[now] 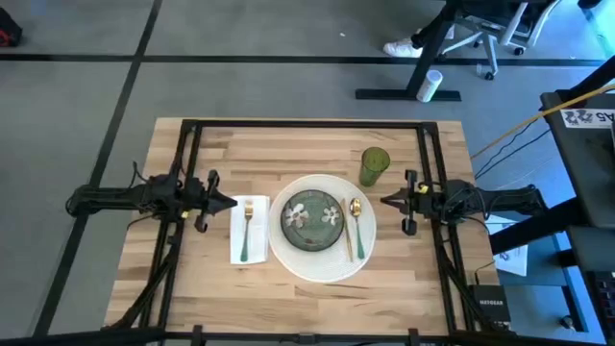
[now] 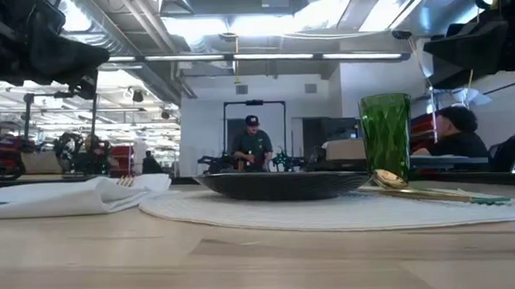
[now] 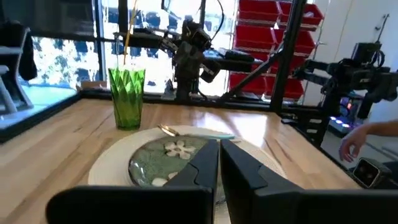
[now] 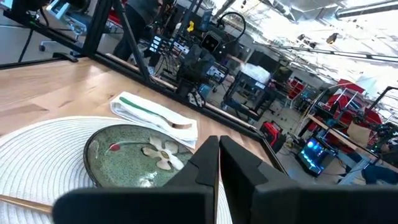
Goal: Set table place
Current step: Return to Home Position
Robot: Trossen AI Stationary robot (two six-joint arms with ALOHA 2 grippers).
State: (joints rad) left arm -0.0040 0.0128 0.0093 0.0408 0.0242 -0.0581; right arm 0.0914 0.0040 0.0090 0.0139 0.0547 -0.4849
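1. The white placemat (image 1: 322, 270) lies near the middle of the table (image 1: 288, 154), with the green flowered dish (image 1: 311, 216) on its centre.
2. A gold spoon (image 1: 357, 227) lies on the placemat at the dish's 3 o'clock.
3. The white napkin (image 1: 236, 234) sits at the placemat's 9 o'clock and carries the green-handled fork (image 1: 246, 231).
4. The green tumbler (image 1: 374, 165) stands upright at the placemat's 1 o'clock.
5. The left gripper (image 1: 231, 202) hovers at 10 o'clock, fingers closed and empty.
6. The right gripper (image 1: 384, 201) hovers at 2 o'clock, also closed and empty.
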